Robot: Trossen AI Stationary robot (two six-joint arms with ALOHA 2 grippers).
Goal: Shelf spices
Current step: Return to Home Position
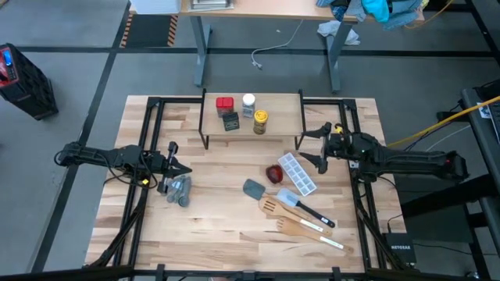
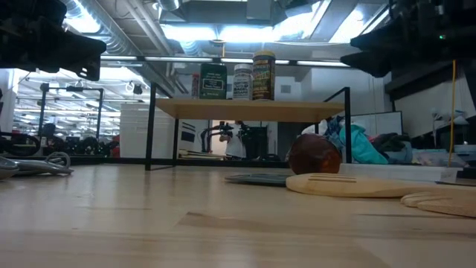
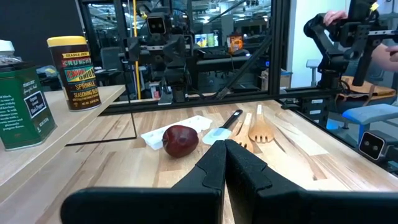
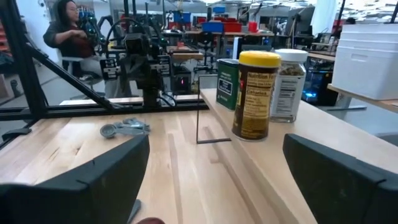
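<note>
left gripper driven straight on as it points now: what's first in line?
Likely the pale blue spatula head, dead ahead of the shut left gripper; the dark red apple sits just beside that line. The gripper hangs above the tabletop, so it might clear both.

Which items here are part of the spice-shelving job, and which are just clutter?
Job: shelf; red tin, dark tin, white-capped jar, yellow-lidded jar, all four on it.
Lying about: measuring spoons, dark red apple, white tray, grey spatula, wooden utensils.
</note>
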